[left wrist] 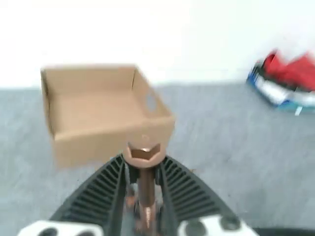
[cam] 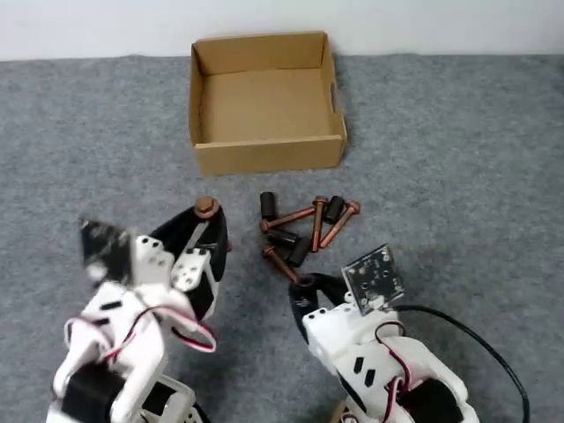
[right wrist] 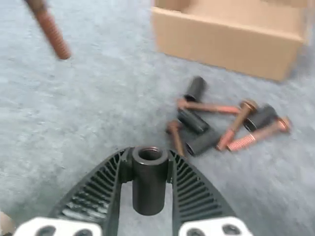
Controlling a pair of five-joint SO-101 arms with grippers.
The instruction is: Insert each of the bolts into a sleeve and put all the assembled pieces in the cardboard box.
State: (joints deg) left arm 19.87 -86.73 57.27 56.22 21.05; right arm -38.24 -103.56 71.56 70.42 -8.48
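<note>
Left gripper [left wrist: 143, 164] is clenched on 1 bolt [left wrist: 143, 153], upright with its head up, just in front of the cardboard box [cam: 264, 157]. Right gripper [right wrist: 149, 158] grasps 1 black sleeve [right wrist: 149, 182], bore facing up. Loose pile [cam: 304, 229] lies on the grey mat [cam: 458, 159] between box and arms: 4 bolts and 4 sleeves, several touching.

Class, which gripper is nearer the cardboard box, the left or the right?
Left. The left gripper, holding a bolt, sits just in front of the cardboard box; the right gripper, holding a sleeve, is farther from the box, in front of the loose pile.
</note>
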